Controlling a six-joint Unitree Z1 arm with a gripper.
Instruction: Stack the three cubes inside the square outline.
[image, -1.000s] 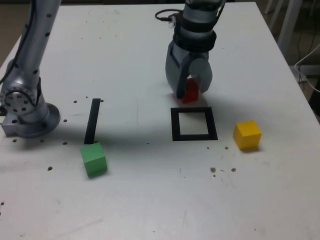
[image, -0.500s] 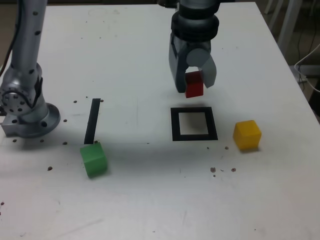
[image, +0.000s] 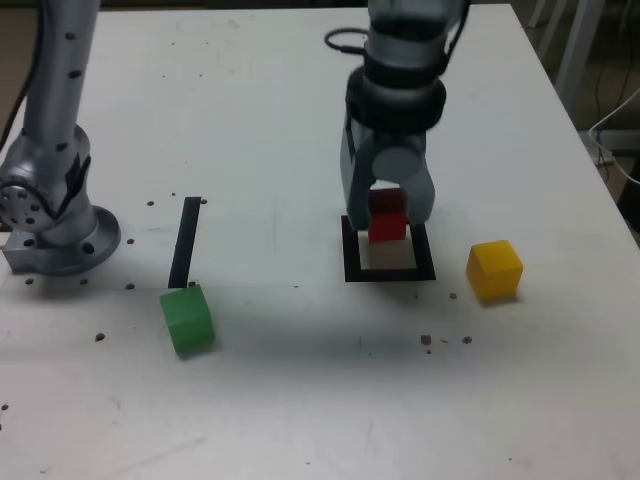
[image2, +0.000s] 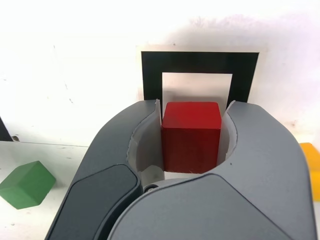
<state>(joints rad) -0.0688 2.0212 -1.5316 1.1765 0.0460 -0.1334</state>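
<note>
So far nothing is stacked: the fingers (image2: 125, 165) are closed on the red cube (image2: 191, 136), one pad against each side face, and they hold it over the square outline (image2: 150, 75). In the exterior view the gripper (image: 388, 205) hangs above the outline (image: 350, 262) with the red cube (image: 387, 217) gripped between its tips; the cube looks to sit a little towards the far edge of the white centre, and whether its underside already touches the worktop (image: 300, 400) cannot be told. The wrist view shows the far black band and the white middle ahead of the cube, which suggests the cube is not quite centred yet.

Outward from there, the yellow cube (image: 494, 269) rests on the worktop just beside the outline on the exterior view's right, clear of the frame. The green cube (image: 187, 318) lies well apart on the exterior view's left, nearer the camera, at the near end of a narrow black strip (image: 185, 240). It shows in the wrist view as well (image2: 26, 184), as does a sliver of the yellow one (image2: 311, 170).

By my judgement the task is in its first third: the red cube has to be set down and released inside the frame, then the yellow and green ones fetched and placed on top in turn. The arm's base (image: 55, 215) stands at the exterior view's left edge.
</note>
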